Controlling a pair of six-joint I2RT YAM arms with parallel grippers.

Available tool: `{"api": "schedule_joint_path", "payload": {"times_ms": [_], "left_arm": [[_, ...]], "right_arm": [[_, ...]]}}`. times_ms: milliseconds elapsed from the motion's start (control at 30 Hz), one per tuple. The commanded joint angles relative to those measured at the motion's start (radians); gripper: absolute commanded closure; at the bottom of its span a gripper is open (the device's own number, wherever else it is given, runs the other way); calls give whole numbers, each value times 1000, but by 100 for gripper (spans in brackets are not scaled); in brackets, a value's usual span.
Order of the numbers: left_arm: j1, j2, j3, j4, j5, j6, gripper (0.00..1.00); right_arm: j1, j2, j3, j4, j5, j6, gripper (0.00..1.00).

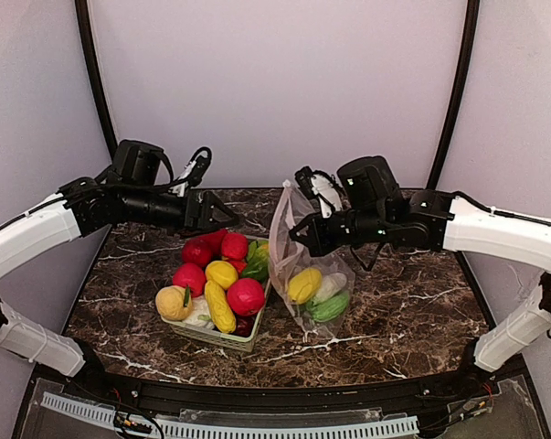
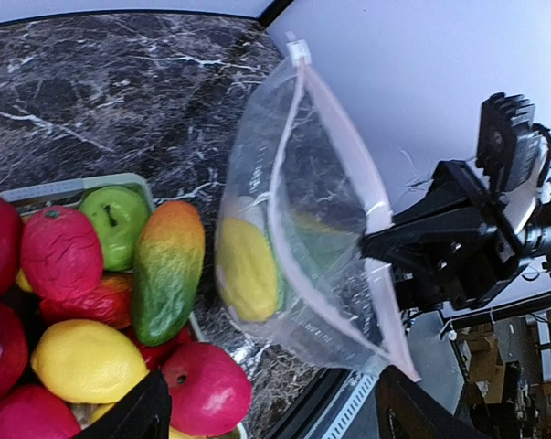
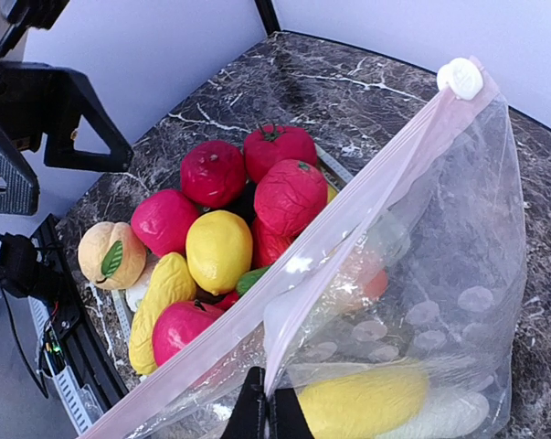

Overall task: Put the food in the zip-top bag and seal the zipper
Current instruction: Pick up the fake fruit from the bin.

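The clear dotted zip-top bag [image 1: 293, 247] stands open right of the basket. It holds a yellow fruit [image 1: 304, 284], a white piece [image 1: 331, 285] and a green piece [image 1: 328, 308]. My right gripper [image 1: 294, 236] is shut on one side of the bag's pink zipper rim [image 3: 348, 240], its fingers [image 3: 254, 416] pinched together. The white slider [image 3: 460, 78] sits at the far end. My left gripper [image 1: 233, 214] is open and empty above the basket's far end; in its wrist view [image 2: 275, 421] the bag's mouth [image 2: 321, 210] faces it. More food [image 1: 220, 274] fills the basket.
A pale green slatted basket [image 1: 212, 337] stands left of the bag on the dark marble table [image 1: 412, 311], piled with red, yellow, tan and green toy fruits. The table's front edge [image 1: 284, 380] lies close to the basket and bag.
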Motion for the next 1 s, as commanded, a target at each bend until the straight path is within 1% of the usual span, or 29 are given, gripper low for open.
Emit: {"api": "schedule_joint_path", "payload": {"times_ms": [0,167,367,500,700,967], "left_arm": [[41,-75,-55,-173,-105,96,22],[101,-180,-145,-238,-141,83,18],[109,-228,-201,-383,-196,77,15],[109,-275,-263,-429,-205,48,11],[110,-313,-352,-423,-185,12,8],[123,-337,-422,-372,-144,-10,3]], "right_arm": [[-33,-65,-36,37,59,48,100],[-62,-81,-57,45,59,57,100],[-74,-72,-50,44,56,58,100],[-77,-75,-56,47,60,61,100],[-79,-78,-68,57,52,68,100],[-80,-80,-65,57,47,64,100]]}}
